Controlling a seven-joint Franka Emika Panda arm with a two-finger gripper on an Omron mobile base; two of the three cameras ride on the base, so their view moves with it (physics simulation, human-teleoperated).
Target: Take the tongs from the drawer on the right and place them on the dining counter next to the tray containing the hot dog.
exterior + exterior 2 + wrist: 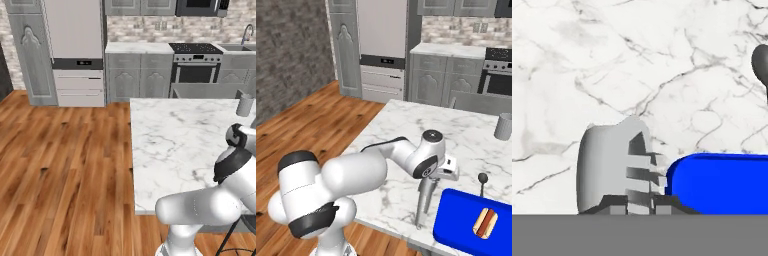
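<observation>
My gripper (429, 181) is shut on the grey tongs (422, 205), which hang down from it over the white marble dining counter (406, 130), their tip close to the slab near its front edge. The blue tray (456, 220) lies just to the right of the tongs, with the small hot dog (485, 223) in it. In the hand view the tongs (607, 165) sit between my fingertips, with the tray (717, 182) right beside them on the marble (587, 60). Beyond the counter stands a grey chair back.
A dark round-headed utensil (483, 178) stands just behind the tray and shows as well in the hand view (760, 62). A grey cup (503, 126) sits at the counter's far right. The counter's left edge drops to the wooden floor (65, 165).
</observation>
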